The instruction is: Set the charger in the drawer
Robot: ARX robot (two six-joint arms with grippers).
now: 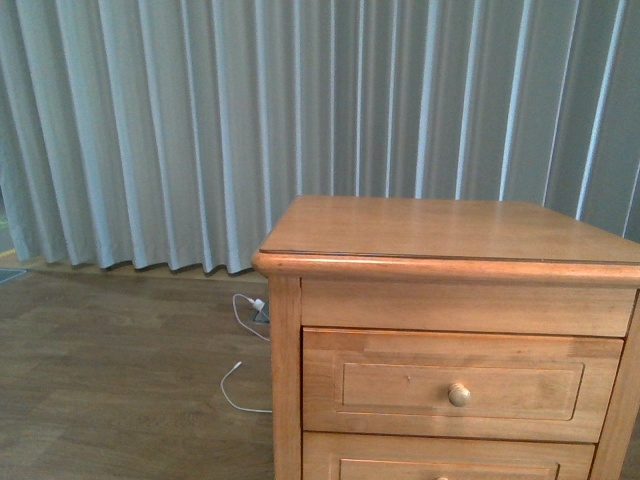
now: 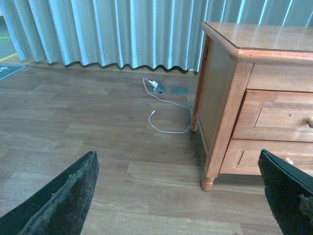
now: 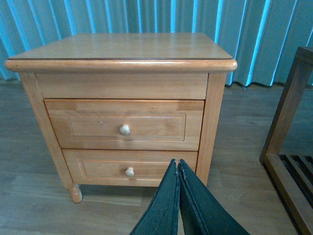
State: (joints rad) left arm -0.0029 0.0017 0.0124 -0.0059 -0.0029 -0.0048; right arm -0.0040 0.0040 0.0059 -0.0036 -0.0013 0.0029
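Two drawers on the nightstand (image 3: 122, 98), both fully shut, and the upper drawer (image 3: 124, 125) is the one that matters. Its round knob (image 3: 125, 129) sits dead ahead of the right gripper (image 3: 177, 169), a bit above the fingertips, so I'd say the right arm is the one better lined up for the pull. Its jaws are pressed together, holding nothing. The left gripper (image 2: 178, 196) is spread wide, empty, over bare floor left of the nightstand. The white charger is at a floor socket; worktop is bare. The charger's thin white cable (image 2: 168, 115) lies on the floor.
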